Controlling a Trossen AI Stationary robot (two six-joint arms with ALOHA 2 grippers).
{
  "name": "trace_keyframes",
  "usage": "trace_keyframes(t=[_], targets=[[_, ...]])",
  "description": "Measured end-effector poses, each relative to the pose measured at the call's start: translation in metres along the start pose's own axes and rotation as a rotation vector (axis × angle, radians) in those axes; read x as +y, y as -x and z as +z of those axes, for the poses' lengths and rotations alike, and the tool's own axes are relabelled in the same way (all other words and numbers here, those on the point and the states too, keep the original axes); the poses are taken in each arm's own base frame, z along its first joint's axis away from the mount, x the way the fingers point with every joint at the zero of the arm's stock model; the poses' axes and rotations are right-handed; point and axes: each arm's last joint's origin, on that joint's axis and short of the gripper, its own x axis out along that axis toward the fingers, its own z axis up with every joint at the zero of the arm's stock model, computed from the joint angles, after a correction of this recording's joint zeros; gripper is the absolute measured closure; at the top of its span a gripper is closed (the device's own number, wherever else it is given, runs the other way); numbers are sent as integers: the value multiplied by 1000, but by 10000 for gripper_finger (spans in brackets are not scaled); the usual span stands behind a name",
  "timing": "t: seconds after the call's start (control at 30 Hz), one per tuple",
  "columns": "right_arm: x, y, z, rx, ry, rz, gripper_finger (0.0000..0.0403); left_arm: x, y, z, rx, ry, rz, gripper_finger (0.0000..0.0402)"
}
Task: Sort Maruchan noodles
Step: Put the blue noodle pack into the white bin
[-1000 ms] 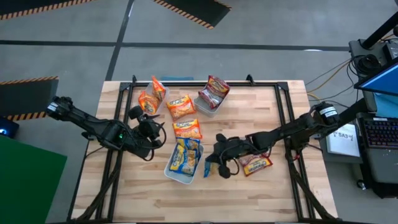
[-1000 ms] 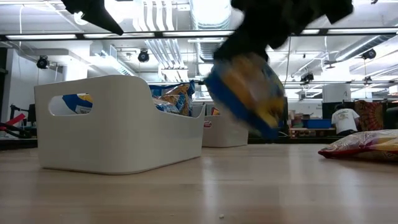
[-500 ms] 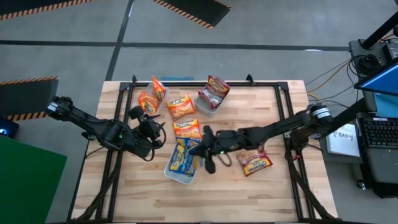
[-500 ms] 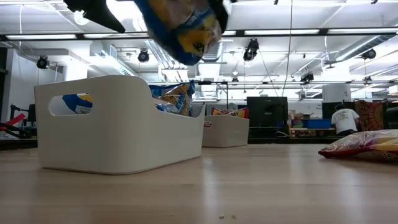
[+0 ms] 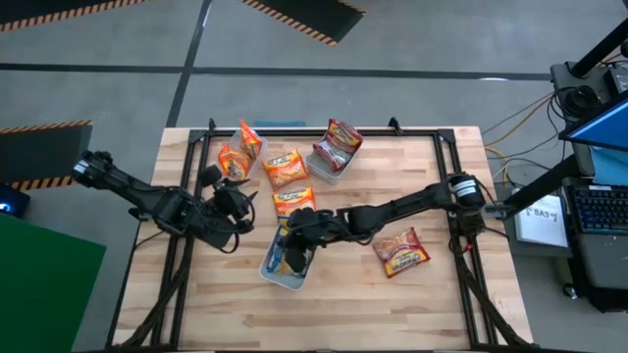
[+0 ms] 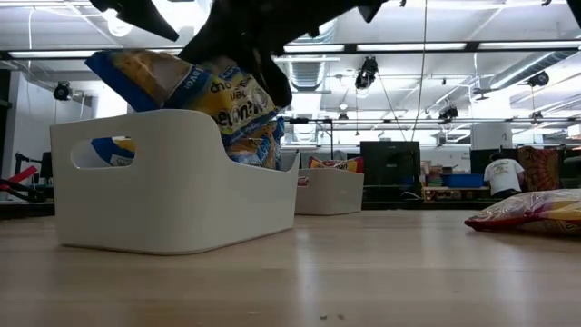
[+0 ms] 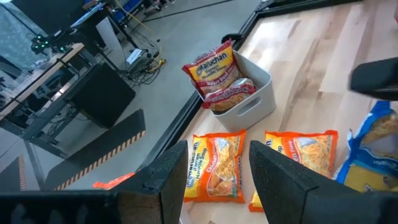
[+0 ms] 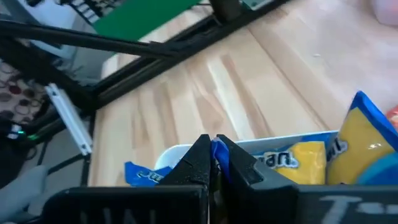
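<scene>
My right gripper (image 5: 300,235) hangs over the near white bin (image 5: 278,278), shut on a blue-and-yellow Maruchan packet (image 6: 204,89). More blue-and-yellow packets (image 5: 285,257) lie inside that bin. My left gripper (image 5: 235,202) waits open near the table's left edge, its fingers apart in the left wrist view (image 7: 217,180). Two orange packets (image 5: 285,168) lie flat on the far left of the table. Dark red packets (image 5: 339,142) stand in the far white bin (image 5: 324,169). One dark red packet (image 5: 402,253) lies flat on the wood to the right. My right gripper pinches the blue edge (image 8: 219,148) of the blue-and-yellow packet between its two fingers, coming from above and from the table's right. The packet hangs tilted below the fingers at the near bin's rim (image 6: 182,118); its lower end is hidden behind the bin wall.
The black frame rails (image 5: 446,157) run along the table's left, right and far edges. Bare wood (image 5: 373,304) lies at the near right of the table. Beyond the table the low view shows a room, with a person (image 6: 502,173) far off.
My right gripper has carried the blue-and-yellow packet from the table's middle toward the left edge, rising first, then coming down over the near white bin. The packet stayed in its hold and now sits tilted at the bin's rim.
</scene>
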Motion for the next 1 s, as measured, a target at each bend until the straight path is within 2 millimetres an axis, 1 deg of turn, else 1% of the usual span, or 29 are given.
trace_keyframes(t=[0.23,0.4,0.6,0.77,0.83,0.9,1.0], targets=[[-9,-12,-5,54,2,-73,389,-1,1,0,-1,-8,-6,247],[-10,-12,-5,45,22,-96,361,-1,1,0,-1,-9,-6,247],[-9,-5,3,18,67,-101,309,-1,1,0,-1,-10,-6,247],[-3,8,16,-22,210,-97,284,0,1,-1,3,-19,-4,247],[2,13,19,-37,291,-85,282,0,1,-1,3,-20,-3,247],[8,12,16,-48,365,-71,290,0,1,-1,2,-27,0,247],[15,3,1,-52,444,-34,319,1,1,-2,3,-34,4,247]])
